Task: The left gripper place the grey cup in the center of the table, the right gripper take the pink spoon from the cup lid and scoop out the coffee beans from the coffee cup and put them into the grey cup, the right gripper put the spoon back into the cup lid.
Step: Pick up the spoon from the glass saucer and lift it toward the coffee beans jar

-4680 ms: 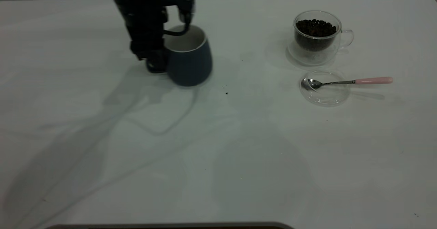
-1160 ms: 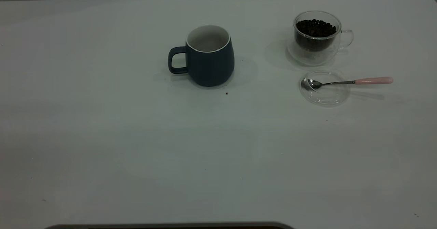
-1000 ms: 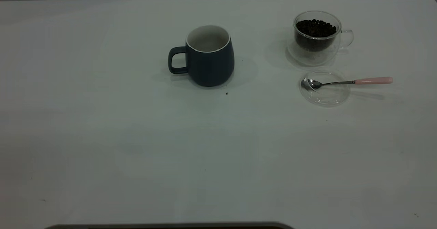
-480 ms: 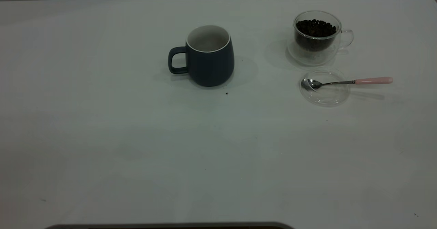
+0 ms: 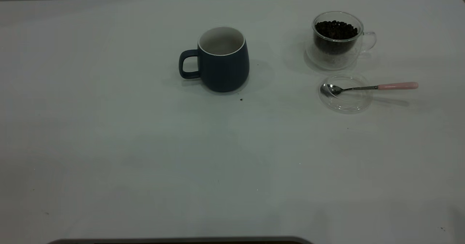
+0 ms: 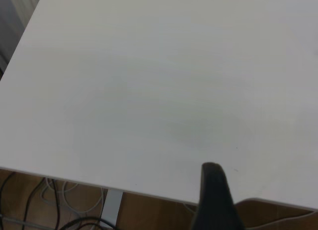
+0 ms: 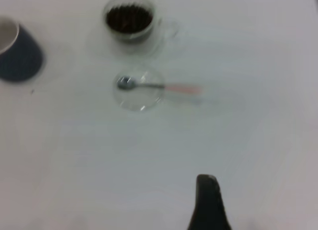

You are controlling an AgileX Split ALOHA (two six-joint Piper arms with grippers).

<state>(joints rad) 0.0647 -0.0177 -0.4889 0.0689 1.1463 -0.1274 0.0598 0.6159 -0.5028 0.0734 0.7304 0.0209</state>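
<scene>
Standing upright near the middle of the desk (image 5: 109, 146): grey cup (image 5: 222, 60), white inside, nothing visible in it, handle turned toward 9 o'clock. Just off its base at 5 o'clock, lying loose: one dark speck (image 5: 241, 99).

Toward 3 o'clock from the grey cup, well apart from it: glass coffee cup (image 5: 338, 40), holding dark coffee beans (image 5: 336, 29) up to near the rim, handle toward 3 o'clock.

Directly at 6 o'clock from the coffee cup, near but not touching: clear cup lid (image 5: 346, 93), lying flat. Resting in it: pink spoon (image 5: 368, 87), metal bowl at the lid's 9 o'clock side, stem crossing the rim, pink handle sticking out past the lid toward 3 o'clock, raised off the desk.

Left gripper (image 6: 214, 200): outside the exterior view; in the left wrist view only one dark fingertip visible, over bare desk close to an edge. Opening: open. Nothing seen held.

Right gripper (image 7: 208, 202): outside the exterior view; in the right wrist view one dark fingertip visible, well apart from spoon, lid and both cups. Opening: open. Nothing seen held.
</scene>
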